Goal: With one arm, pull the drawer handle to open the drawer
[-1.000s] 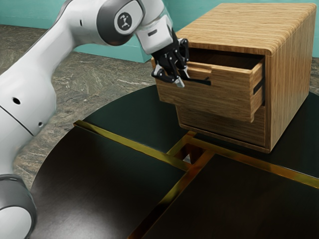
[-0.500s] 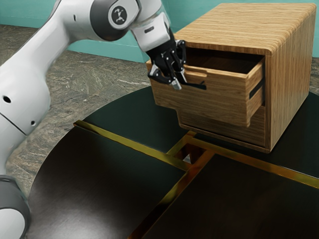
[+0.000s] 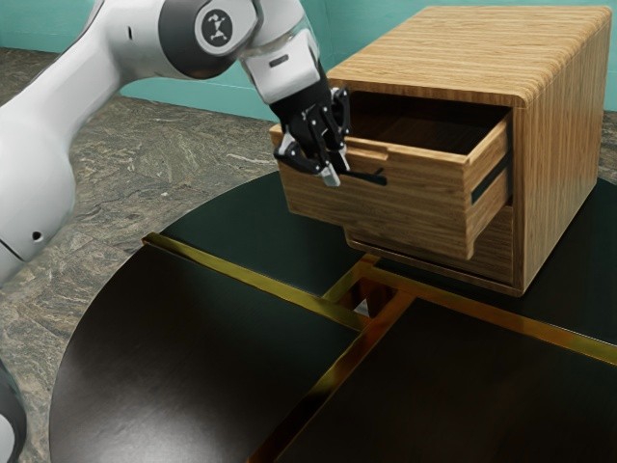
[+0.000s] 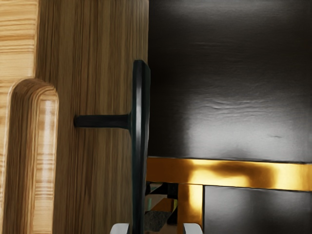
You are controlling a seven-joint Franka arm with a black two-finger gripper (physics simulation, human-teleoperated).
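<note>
Hooked behind the handle (image 4: 140,146) with fingers (image 4: 192,229) apart (not clamped), the hand (image 3: 328,170) has drawn the drawer (image 3: 405,198) further out, now largely open.

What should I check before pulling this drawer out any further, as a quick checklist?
1. Handle between the gripper fingers: ok.
2. Fingers clamped on the handle: not ok, one stands clear of it in the wrist view.
3. Top drawer fully open: not ok, only partly out.
4. Table free of obstacles along the pull path: ok.
5. Lower drawer shut: ok.
6. Cabinet secured against sliding: cannot tell.
</note>
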